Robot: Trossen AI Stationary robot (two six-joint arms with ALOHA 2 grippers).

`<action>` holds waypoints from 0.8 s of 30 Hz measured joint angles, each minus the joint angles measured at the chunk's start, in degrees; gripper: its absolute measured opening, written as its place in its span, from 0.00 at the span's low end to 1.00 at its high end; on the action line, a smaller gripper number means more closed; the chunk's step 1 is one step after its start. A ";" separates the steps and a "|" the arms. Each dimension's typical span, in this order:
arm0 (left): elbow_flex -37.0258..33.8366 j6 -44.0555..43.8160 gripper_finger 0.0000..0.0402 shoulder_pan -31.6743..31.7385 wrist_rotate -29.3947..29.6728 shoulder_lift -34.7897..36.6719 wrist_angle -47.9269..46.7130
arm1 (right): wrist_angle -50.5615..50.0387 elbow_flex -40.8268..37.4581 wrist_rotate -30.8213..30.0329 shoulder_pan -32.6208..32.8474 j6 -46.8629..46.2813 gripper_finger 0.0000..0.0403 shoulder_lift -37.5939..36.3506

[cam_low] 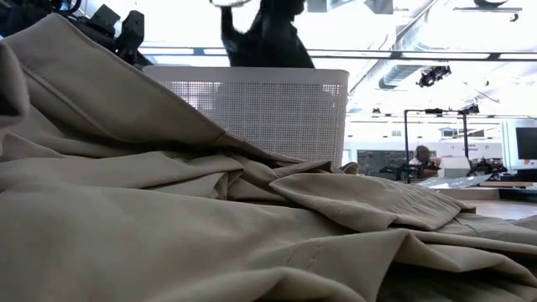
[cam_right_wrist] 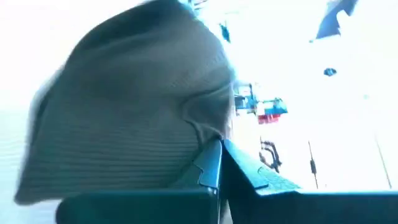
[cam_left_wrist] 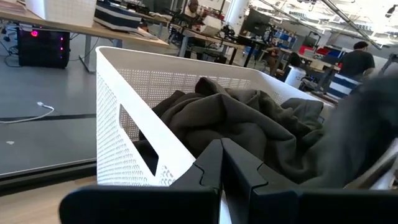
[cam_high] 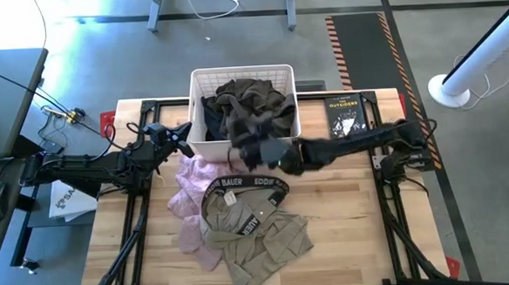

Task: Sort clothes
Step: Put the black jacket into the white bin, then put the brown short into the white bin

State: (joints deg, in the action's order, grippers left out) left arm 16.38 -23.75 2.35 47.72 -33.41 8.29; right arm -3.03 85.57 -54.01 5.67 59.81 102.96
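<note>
A white basket (cam_high: 199,110) stands at the table's far middle with an olive-brown garment (cam_high: 252,99) and other dark cloth in it. My right gripper (cam_high: 277,154) is over the basket's near wall, shut on a dark ribbed garment (cam_right_wrist: 130,106), which shows blurred above the basket in the low view (cam_low: 264,33). My left gripper (cam_left_wrist: 221,158) is shut and empty beside the basket's left near corner (cam_high: 180,138). A pale pink garment (cam_high: 192,198) and khaki trousers (cam_high: 250,230) with a black lettered waistband lie spread on the table in front of the basket. My right gripper pinches a bunched part of the dark garment (cam_right_wrist: 199,130) between its two fingers. It reaches in level from the table's right. The garment is lifted above the basket's rim and hangs in a bunch around the fingers.
A small black book (cam_high: 346,113) lies on the table right of the basket. The khaki trousers (cam_low: 252,226) fill the low view's foreground. Bare wood shows at the table's right half (cam_high: 346,216). Desks and people show in the room beyond.
</note>
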 joint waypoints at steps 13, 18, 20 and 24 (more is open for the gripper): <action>-0.07 0.47 0.00 0.00 -0.26 0.00 0.66 | -23.76 12.62 12.57 -21.08 -30.97 0.02 0.00; -0.23 4.86 0.00 -0.17 -3.51 -0.11 6.10 | -33.27 16.48 12.56 -24.24 -37.83 0.13 0.00; 0.62 6.30 0.00 -0.22 -4.87 -0.17 6.67 | -35.75 19.11 12.62 -24.56 -38.83 0.20 0.00; 3.06 9.10 0.00 -1.15 -5.47 -0.07 7.35 | -38.75 26.46 12.24 -23.64 -38.26 0.32 0.00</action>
State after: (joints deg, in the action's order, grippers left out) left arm 19.44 -14.65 1.20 42.25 -33.47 15.64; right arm -41.79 112.03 -41.77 -17.97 21.55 102.96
